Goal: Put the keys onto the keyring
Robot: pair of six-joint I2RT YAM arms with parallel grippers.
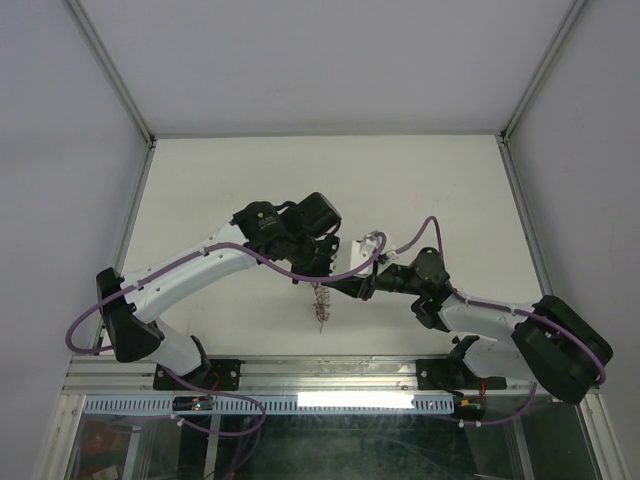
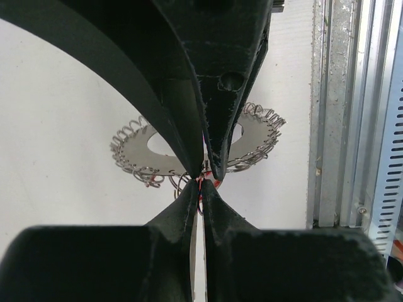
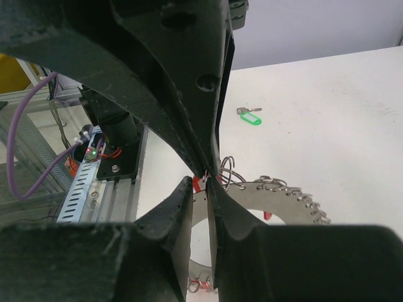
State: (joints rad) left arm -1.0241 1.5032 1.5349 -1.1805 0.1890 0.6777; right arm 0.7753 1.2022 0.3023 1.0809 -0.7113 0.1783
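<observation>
Left gripper (image 2: pixel 202 179) shut, right gripper (image 3: pixel 204 178) nearly closed at the stiff keyring's (image 2: pixel 135 148) rim, holds unclear to us; we'd pinch the slippery red key's (image 3: pixel 199 184) plastic head.

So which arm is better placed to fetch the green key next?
Probably the right. The left gripper is shut on the keyring, while the green key lies on the table ahead of the right gripper.

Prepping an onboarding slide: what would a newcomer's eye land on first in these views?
The left end effector and right end effector meet tip to tip over the middle of the table at the keyring, a toothed-looking disc fringed with wire loops. Then the green key, lying flat, alone, beyond the ring.
</observation>
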